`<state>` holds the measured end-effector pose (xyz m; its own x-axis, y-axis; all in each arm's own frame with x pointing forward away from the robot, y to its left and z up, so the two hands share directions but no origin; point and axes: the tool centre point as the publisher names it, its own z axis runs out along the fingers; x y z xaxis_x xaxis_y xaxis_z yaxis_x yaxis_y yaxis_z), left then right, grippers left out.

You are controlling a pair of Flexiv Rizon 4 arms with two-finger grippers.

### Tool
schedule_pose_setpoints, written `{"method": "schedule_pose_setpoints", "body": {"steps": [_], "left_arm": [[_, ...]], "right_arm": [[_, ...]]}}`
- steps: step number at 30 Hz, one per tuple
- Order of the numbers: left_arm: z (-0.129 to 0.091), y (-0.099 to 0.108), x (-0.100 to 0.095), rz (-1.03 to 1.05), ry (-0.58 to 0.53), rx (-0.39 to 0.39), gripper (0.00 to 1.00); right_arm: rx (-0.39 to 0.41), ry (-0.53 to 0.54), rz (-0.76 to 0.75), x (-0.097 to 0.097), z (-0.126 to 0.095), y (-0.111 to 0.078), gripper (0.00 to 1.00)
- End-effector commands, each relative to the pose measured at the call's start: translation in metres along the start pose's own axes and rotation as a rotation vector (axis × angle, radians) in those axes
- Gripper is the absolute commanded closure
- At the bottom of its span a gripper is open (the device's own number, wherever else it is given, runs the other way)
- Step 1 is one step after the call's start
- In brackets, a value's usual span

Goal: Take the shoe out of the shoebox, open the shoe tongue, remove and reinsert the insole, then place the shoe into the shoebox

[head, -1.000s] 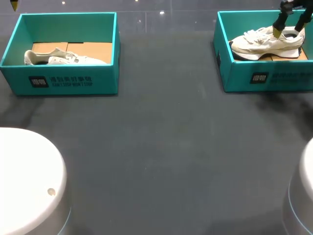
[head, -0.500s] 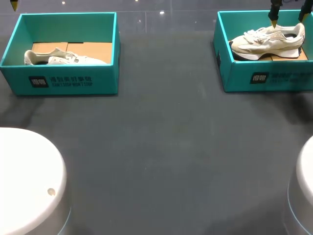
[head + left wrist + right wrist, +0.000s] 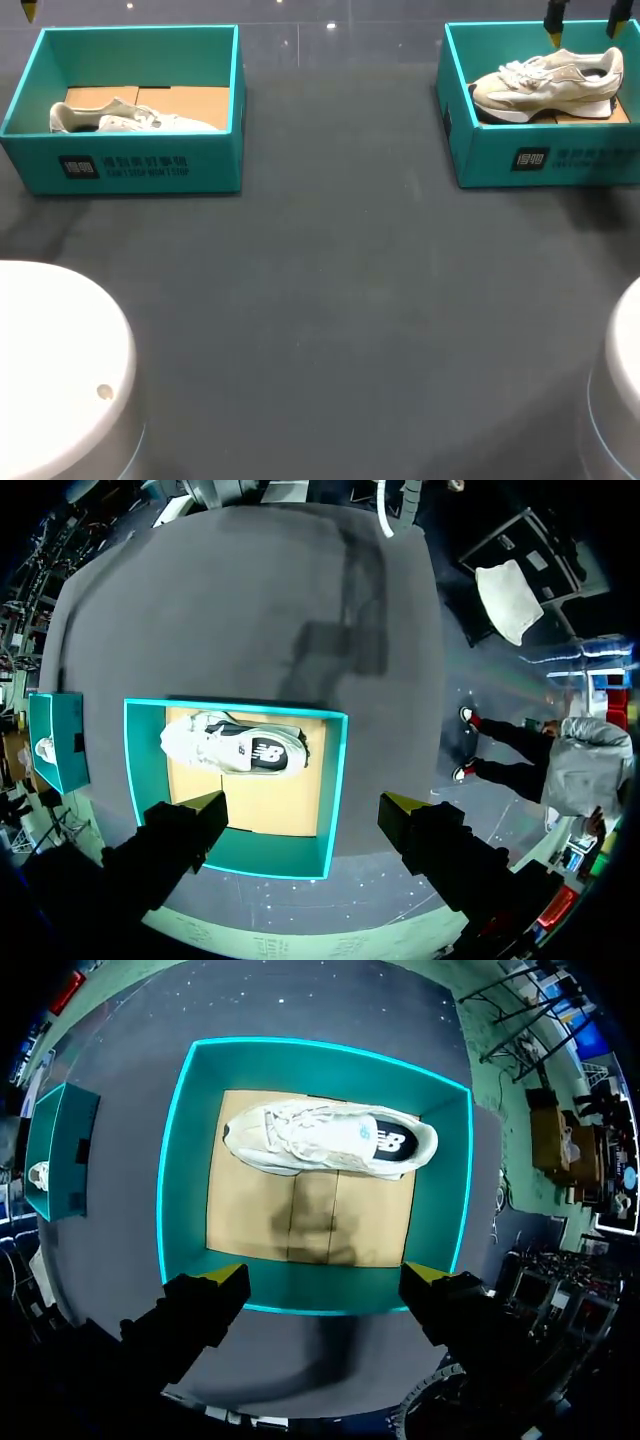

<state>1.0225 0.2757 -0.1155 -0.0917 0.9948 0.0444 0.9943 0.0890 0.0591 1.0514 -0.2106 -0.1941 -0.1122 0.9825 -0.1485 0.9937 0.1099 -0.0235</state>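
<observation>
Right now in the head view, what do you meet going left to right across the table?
left shoebox with the left shoe inside → right shoebox with the right shoe inside

The right gripper (image 3: 582,31) has its jaws spread, holding nothing. The shoe (image 3: 545,85) rests in the right shoebox (image 3: 485,160) just below the jaws, clear of both tips. The left shoebox (image 3: 215,165), holding a second shoe (image 3: 130,118), sits well apart from the jaws.
</observation>
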Motion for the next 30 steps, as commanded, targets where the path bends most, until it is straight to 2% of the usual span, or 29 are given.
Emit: {"method": "schedule_pose_setpoints", "body": {"steps": [1, 5, 17, 30], "left_arm": [[-0.001, -0.001, 0.000, 0.000, 0.002, -0.002, 0.00], [-0.001, -0.001, 0.000, 0.000, 0.002, -0.002, 0.00], [-0.001, -0.001, 0.000, 0.000, 0.002, -0.002, 0.00], [-0.001, -0.001, 0.000, 0.000, 0.002, -0.002, 0.00]], "right_arm": [[-0.010, -0.047, 0.040, -0.013, 0.007, 0.008, 0.00], [-0.031, -0.073, 0.062, -0.032, 0.018, 0.019, 0.00], [-0.094, -0.110, 0.069, -0.071, 0.053, 0.057, 0.00], [-0.082, -0.110, 0.106, -0.112, 0.088, 0.080, 0.00]]}}
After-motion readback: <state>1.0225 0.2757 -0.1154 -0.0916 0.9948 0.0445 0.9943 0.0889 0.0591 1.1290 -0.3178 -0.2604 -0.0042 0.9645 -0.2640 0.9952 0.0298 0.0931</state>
